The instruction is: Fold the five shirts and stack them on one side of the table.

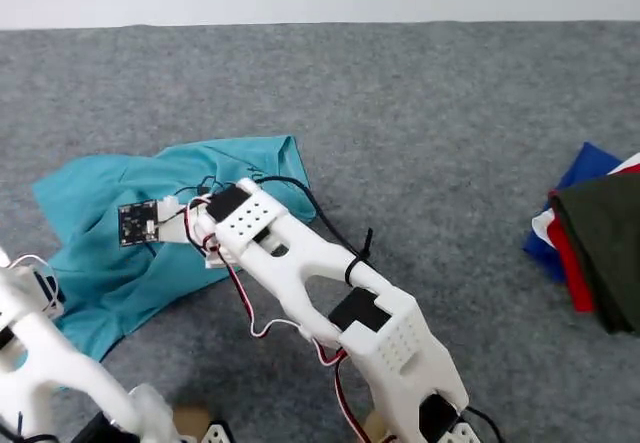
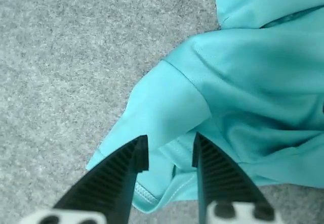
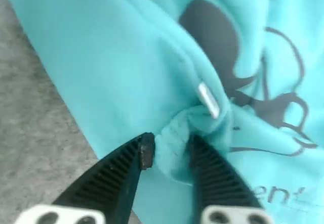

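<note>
A teal shirt point(image 1: 100, 213) lies crumpled at the left of the grey table. My right gripper point(image 3: 169, 150) is closing on a bunched fold of the teal shirt point(image 3: 111, 67) beside its white neck label point(image 3: 208, 98); in the high view the right arm point(image 1: 300, 263) leans over the shirt's middle. My left gripper point(image 2: 169, 150) is open, its fingers on either side of a flat sleeve of the teal shirt point(image 2: 167, 107) near the hem. The left arm point(image 1: 35, 343) stands at the shirt's near left edge.
A stack of folded shirts point(image 1: 595, 243) in blue, white, red and dark green sits at the table's right edge. Bare grey cloth point(image 1: 430, 113) covers the table between the teal shirt and the stack, and behind them.
</note>
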Available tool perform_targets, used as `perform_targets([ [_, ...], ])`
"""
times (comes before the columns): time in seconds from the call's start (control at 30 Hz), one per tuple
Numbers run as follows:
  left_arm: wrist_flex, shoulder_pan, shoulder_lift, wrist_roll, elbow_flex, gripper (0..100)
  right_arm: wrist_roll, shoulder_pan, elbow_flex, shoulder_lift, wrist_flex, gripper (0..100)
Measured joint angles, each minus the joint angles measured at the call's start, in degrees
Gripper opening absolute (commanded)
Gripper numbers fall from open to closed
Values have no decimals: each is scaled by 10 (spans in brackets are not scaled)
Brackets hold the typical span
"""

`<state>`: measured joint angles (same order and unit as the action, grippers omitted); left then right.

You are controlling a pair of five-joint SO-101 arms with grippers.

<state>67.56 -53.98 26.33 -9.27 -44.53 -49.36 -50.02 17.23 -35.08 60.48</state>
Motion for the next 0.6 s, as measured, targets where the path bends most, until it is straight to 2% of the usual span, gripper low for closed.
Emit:
perform_targets([
  [0.3, 0, 0, 0, 0, 0, 152, -14, 10, 65, 0, 73, 11],
  [0.6, 0, 0, 0, 0, 0, 152, -52, 54, 191, 0, 218, 11],
])
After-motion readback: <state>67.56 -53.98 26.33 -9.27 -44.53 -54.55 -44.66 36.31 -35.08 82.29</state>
